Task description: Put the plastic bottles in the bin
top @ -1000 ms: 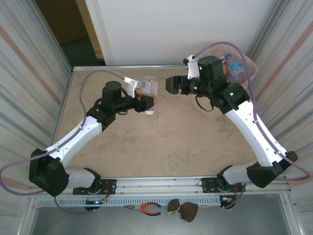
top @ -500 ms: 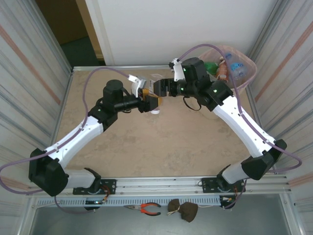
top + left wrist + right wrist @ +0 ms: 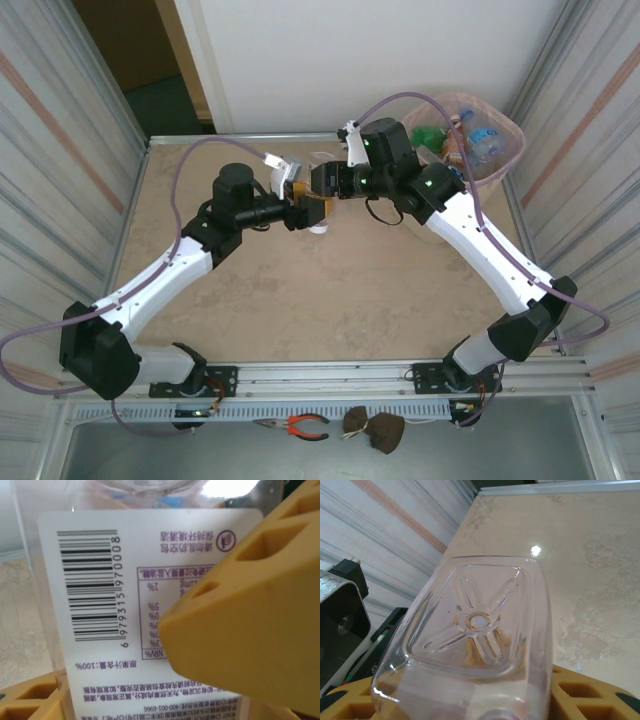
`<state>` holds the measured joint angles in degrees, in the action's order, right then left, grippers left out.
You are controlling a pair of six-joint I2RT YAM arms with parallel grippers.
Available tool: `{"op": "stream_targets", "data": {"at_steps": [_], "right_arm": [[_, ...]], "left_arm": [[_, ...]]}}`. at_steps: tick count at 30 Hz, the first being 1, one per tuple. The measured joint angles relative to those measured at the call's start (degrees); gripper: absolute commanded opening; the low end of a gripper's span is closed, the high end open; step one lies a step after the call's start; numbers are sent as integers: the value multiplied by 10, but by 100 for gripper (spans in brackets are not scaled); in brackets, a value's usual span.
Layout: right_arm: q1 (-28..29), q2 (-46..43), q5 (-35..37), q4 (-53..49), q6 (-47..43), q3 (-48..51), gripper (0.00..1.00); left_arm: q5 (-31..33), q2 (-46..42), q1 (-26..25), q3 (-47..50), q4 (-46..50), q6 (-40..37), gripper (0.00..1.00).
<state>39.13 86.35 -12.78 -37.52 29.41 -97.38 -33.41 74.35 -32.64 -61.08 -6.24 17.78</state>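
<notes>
A clear plastic bottle with a white label and white cap hangs above the middle of the table's far part. My left gripper is shut on it. In the left wrist view a yellow finger presses on the barcode label of the bottle. My right gripper meets it from the right. In the right wrist view the bottle's square base sits between the yellow fingers, which touch both of its sides. The pale pink bin stands at the far right corner with several bottles inside.
Corrugated walls close in the table on the left and right, and a white panel stands at the back. Purple cables arch over both arms. Red-handled pliers and a brown object lie below the near rail. The left arm's black wrist is close beside the bottle.
The right arm moved a little left to the bottle held by the left gripper. Its jaws closed in on the bottle. The left arm shifted slightly.
</notes>
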Motion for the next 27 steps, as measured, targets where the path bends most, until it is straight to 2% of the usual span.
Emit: {"op": "stream_targets", "data": {"at_steps": [6,11,20,27], "right_arm": [[-12,0,8,-2,6,-3,42],[-48,0,5,-2,6,-3,42],[-184,-3,8,-15,-5,-37,42],[-296,-10,20,-34,-50,-92,42]], "left_arm": [[5,0,1,0,-4,0,78],[0,-5,1,0,-9,-1,82],[0,-40,0,0,-9,-16,84],[0,-43,0,0,0,-22,84]]}}
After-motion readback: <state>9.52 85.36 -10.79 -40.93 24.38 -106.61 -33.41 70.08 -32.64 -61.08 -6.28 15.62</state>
